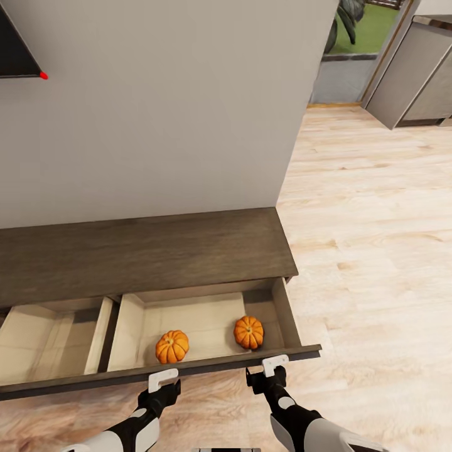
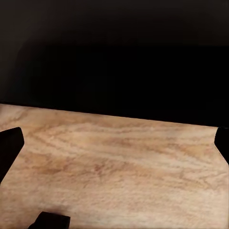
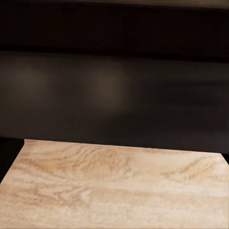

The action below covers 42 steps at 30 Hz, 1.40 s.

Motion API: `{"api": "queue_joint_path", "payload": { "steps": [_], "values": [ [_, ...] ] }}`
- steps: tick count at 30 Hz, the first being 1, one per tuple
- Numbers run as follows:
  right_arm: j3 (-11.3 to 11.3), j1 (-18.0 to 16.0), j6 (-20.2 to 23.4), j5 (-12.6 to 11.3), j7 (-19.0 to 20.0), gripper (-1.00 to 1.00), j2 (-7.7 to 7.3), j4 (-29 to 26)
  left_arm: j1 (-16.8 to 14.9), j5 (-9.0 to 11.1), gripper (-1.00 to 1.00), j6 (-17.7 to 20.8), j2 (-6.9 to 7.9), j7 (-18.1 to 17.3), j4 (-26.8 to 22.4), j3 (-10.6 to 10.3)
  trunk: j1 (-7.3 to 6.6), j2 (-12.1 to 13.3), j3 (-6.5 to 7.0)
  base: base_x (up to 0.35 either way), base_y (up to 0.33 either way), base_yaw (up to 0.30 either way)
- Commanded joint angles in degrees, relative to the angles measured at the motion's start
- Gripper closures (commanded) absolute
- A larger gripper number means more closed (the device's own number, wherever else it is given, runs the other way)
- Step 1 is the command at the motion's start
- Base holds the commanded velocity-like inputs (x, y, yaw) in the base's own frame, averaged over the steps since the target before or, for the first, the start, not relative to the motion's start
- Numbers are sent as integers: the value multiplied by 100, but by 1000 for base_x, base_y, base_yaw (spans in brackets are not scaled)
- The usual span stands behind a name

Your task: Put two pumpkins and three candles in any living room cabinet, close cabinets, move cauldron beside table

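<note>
Two small ribbed orange pumpkins, one (image 1: 172, 346) left of the other (image 1: 249, 332), sit inside the pulled-out, pale-lined drawer (image 1: 285, 317) of the long dark brown wood-grain cabinet (image 1: 144, 254). The left gripper (image 1: 163, 378) and right gripper (image 1: 275, 365) hang just beside the drawer's front edge, over the light wood-plank floor (image 1: 376, 251). Both grippers are open and hold nothing.

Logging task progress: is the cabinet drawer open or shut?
Open: the drawer is pulled out from the cabinet, its beige inside exposed with both pumpkins inside.

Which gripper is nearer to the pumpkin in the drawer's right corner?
The right gripper, just below that pumpkin across the drawer front. The left gripper sits farther left, below the other pumpkin.
</note>
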Motion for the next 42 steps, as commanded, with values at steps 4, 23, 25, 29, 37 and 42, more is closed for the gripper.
{"api": "queue_joint_path", "payload": {
  "steps": [4,23,25,29,37,42],
  "values": [
    [0,0,0,0,0,-100,0,0,0,5,-100,-1,0,0,1,20,0,0,0,112,0,0],
    [0,7,-62,0,0,-100,0,0,0,6,-100,-1,0,0,1,20,0,0,0,329,0,0],
    [0,7,-70,0,0,-100,0,0,0,6,-100,-1,0,0,1,20,0,0,0,336,0,0],
    [0,7,-70,0,0,-100,0,-5,0,8,-100,-1,3,0,1,20,0,0,0,336,0,0],
    [0,8,-79,0,0,-100,0,-6,0,11,-100,-1,0,0,1,20,0,0,0,336,0,0],
    [0,8,-81,0,0,-100,0,-8,0,8,-100,-1,0,0,1,20,0,0,0,336,0,0]
  ]
}}
